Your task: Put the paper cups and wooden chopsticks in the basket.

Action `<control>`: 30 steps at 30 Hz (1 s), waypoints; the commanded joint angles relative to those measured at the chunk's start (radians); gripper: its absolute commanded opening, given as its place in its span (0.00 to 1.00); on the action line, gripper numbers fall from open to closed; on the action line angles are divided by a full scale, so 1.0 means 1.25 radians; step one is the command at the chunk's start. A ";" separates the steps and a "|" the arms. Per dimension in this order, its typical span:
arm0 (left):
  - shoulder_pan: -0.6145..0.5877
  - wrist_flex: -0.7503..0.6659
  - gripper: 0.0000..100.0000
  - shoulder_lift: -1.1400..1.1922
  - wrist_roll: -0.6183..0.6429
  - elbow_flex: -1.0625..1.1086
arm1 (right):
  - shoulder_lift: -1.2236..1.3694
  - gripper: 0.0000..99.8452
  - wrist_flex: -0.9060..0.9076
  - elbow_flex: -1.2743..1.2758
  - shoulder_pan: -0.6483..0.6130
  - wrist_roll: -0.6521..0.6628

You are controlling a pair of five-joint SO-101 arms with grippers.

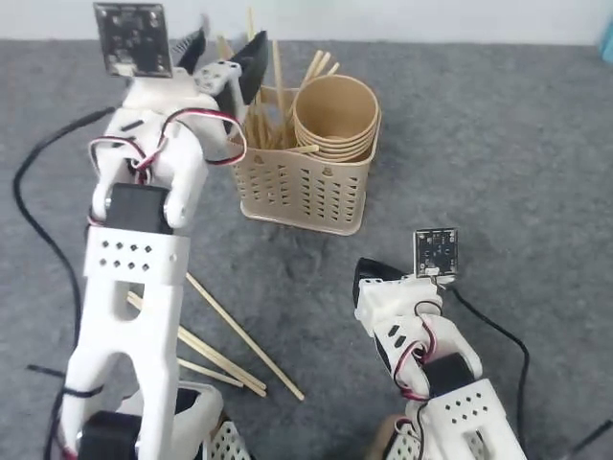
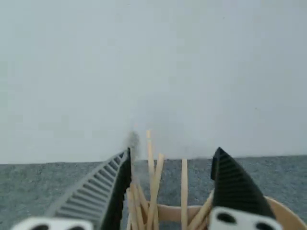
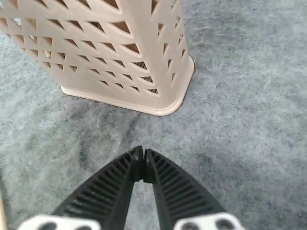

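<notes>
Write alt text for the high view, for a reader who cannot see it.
A beige basket on a grey mat holds stacked cups and upright chopsticks. The left gripper hangs open above it; the right gripper sits shut in front of it. A few loose chopsticks lie on the mat.

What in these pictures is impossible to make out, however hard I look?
- High view: the loose chopsticks run under the left arm, so their number is unclear.
- High view: the stacked cups sit nested in the basket, and its wall hides how many there are.
- Right wrist view: the picture's edge cuts off the basket's upper part beyond the shut right tool, so its contents are hidden there.
</notes>
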 commanded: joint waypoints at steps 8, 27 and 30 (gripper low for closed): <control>-0.232 0.497 0.28 -0.006 0.000 -0.293 | -0.015 0.01 -0.019 0.015 0.013 -0.002; -0.771 0.396 0.28 -0.005 0.038 0.479 | -0.014 0.01 -0.018 0.015 0.012 -0.002; -0.790 0.354 0.28 -0.005 -0.006 0.554 | -0.013 0.01 -0.017 0.015 0.010 -0.002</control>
